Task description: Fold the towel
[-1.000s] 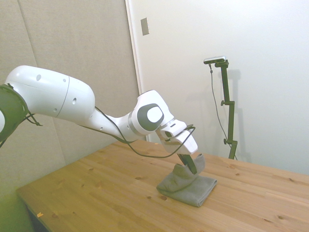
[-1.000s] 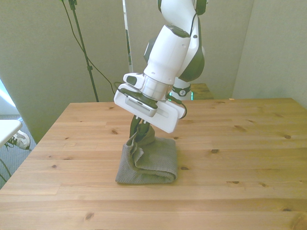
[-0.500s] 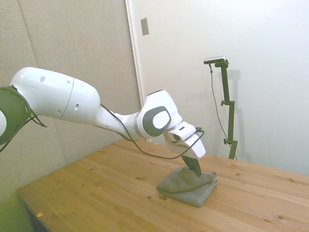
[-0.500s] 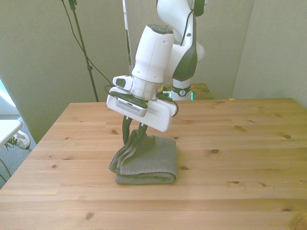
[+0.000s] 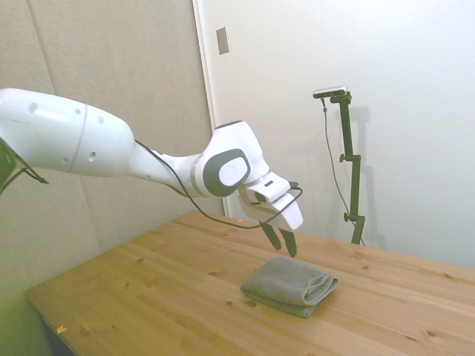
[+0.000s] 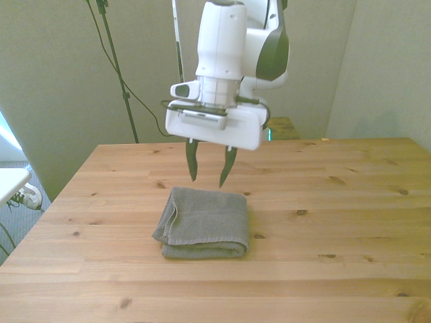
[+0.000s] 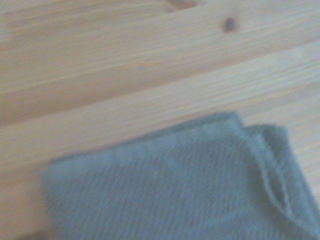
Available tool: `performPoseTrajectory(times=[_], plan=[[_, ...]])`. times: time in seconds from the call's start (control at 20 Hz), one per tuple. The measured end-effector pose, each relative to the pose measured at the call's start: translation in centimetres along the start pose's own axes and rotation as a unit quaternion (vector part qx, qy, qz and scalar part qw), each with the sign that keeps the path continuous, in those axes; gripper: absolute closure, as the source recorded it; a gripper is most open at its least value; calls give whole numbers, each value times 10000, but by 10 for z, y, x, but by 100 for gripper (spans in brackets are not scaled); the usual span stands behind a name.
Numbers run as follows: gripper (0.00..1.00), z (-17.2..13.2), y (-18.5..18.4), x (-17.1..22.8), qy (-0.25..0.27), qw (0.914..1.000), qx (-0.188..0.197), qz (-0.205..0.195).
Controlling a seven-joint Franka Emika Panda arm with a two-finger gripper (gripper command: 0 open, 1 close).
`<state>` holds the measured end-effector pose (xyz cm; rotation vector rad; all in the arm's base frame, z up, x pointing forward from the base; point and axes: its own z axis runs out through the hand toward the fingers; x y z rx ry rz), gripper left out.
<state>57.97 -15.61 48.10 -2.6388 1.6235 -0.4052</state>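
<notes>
The towel point(image 6: 204, 223) lies folded on the table point(image 6: 337, 235), toward the front view's left. The gripper point(image 6: 207, 173) hangs above the towel's far edge, clear of it.

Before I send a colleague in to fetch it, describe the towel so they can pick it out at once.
On the wooden table, look below the white arm's open end effector, which hangs above it without touching. There the towel lies flat, a grey cloth folded into a thick, layered rectangle with rounded edges. It is the only loose thing on the table.
</notes>
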Motion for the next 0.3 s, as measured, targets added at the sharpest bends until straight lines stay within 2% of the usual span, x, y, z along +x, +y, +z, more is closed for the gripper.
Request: performPoseTrajectory(times=[0.3], plan=[[0,-46,24,-122,-202,9973,127,-693]])
